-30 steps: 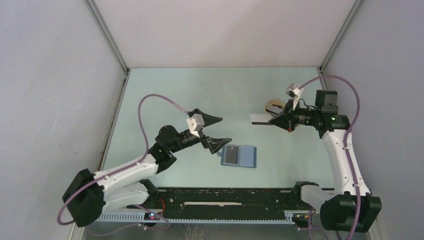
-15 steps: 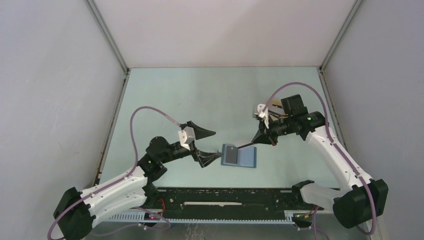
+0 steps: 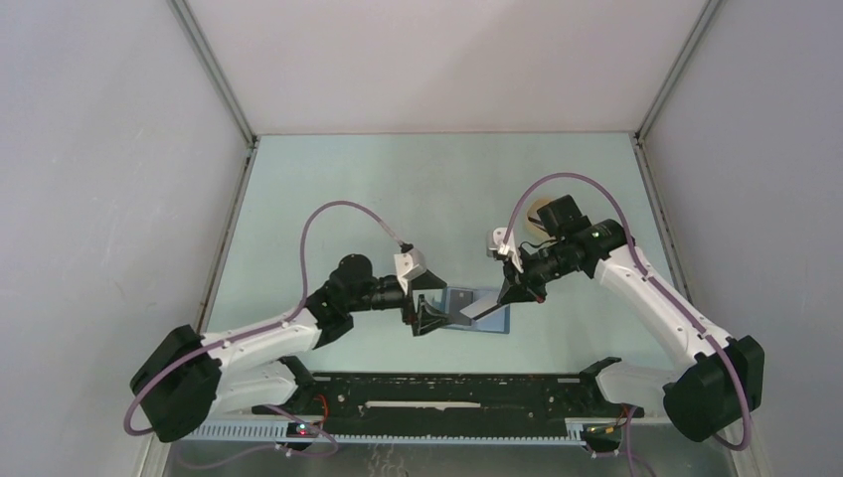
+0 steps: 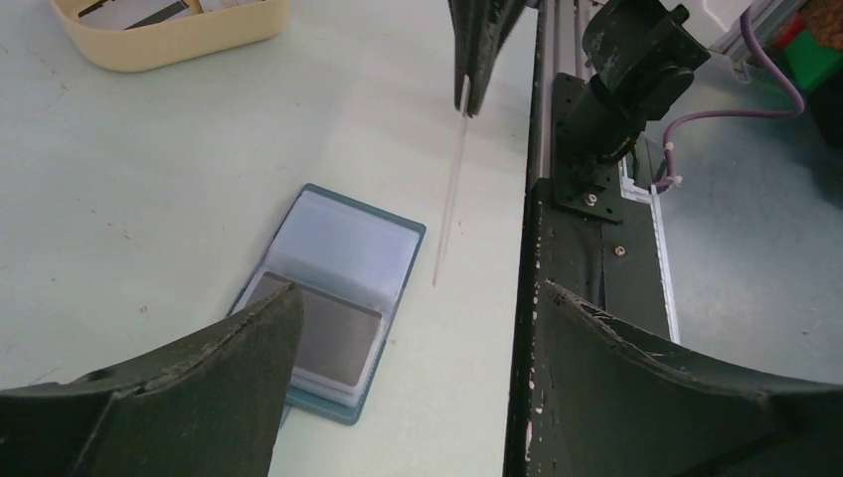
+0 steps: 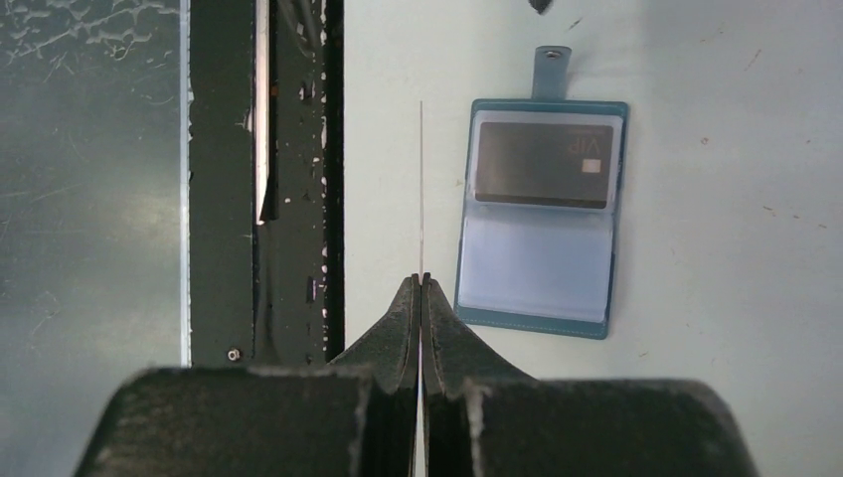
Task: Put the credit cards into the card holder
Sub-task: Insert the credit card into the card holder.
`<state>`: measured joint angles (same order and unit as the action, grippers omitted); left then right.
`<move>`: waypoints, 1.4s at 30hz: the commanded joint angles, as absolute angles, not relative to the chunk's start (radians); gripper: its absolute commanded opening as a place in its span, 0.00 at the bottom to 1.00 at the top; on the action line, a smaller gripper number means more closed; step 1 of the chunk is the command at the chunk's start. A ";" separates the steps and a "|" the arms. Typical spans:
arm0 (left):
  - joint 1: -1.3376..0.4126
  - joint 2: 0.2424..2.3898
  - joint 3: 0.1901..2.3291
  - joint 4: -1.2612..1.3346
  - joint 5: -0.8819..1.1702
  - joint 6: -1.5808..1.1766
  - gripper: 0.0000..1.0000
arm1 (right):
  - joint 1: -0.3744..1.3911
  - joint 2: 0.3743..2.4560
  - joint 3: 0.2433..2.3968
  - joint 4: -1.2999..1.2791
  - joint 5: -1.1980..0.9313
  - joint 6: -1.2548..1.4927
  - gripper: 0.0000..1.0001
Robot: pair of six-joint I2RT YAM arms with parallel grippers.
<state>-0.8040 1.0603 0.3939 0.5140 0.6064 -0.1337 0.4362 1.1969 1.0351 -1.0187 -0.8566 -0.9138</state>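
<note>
the wallet (image 5: 537, 263) is lying open on the table (image 5: 746, 298), one card (image 5: 542, 159) sitting in its left half, a second card (image 5: 421, 179) hanging on edge between it and the rail (image 5: 219, 199), the tray (image 4: 169, 45) sitting behind.

**Holder** (image 5: 537, 263): a blue folding wallet, lying unfolded and flat just beside the right claw (image 5: 421, 280), its snap tab (image 5: 550, 60) pointing away from that claw. **Dark card** (image 5: 542, 159), marked VIP, is sitting in the pocket farther from the right claw and just ahead of the left claw (image 4: 418, 290). **Pale card** (image 5: 421, 189) is being pinched edge-on at the right claw's tips, projecting forward alongside the holder's long edge.
</note>
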 commanded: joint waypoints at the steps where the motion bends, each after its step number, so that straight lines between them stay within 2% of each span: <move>1: -0.822 1.137 0.511 0.531 0.633 -0.139 0.91 | 0.452 1.196 1.077 -1.047 -0.871 -0.956 0.00; 6: -0.869 1.234 0.568 0.527 0.649 -0.109 0.85 | 0.461 1.214 1.092 -1.078 -0.885 -0.975 0.00; 16: -0.891 1.365 0.660 0.504 0.730 -0.144 0.53 | 0.466 1.219 1.092 -1.078 -0.884 -0.972 0.00; 21: -0.898 1.405 0.689 0.474 0.750 -0.149 0.46 | 0.465 1.224 1.095 -1.079 -0.884 -0.966 0.00; 24: -0.900 1.422 0.706 0.459 0.771 -0.154 0.30 | 0.465 1.230 1.098 -1.080 -0.882 -0.962 0.00; 27: -0.900 1.440 0.730 0.420 0.790 -0.156 0.03 | 0.462 1.230 1.098 -1.077 -0.883 -0.956 0.00; 28: -0.900 1.443 0.733 0.414 0.786 -0.160 0.00 | 0.460 1.230 1.098 -1.074 -0.886 -0.950 0.00; 29: -0.901 1.442 0.734 0.413 0.777 -0.169 0.00 | 0.457 1.229 1.097 -1.071 -0.888 -0.942 0.06; 33: -0.900 1.405 0.693 0.468 0.717 -0.235 0.00 | 0.418 1.207 1.098 -1.055 -0.918 -0.904 0.48; 34: -0.901 1.391 0.672 0.509 0.703 -0.268 0.00 | 0.400 1.195 1.097 -1.051 -0.936 -0.893 0.55; 38: -0.900 1.326 0.547 0.765 0.606 -0.454 0.00 | 0.312 1.141 1.098 -1.051 -1.045 -0.868 0.68; 42: -0.900 1.304 0.410 1.118 0.485 -0.681 0.00 | 0.236 1.110 1.088 -1.017 -1.166 -0.795 0.71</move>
<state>-0.8967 1.3426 0.5121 0.7223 0.6239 -0.4244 0.2893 1.1557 1.0595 -1.0599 -1.0061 -0.8764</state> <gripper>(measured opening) 0.009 0.696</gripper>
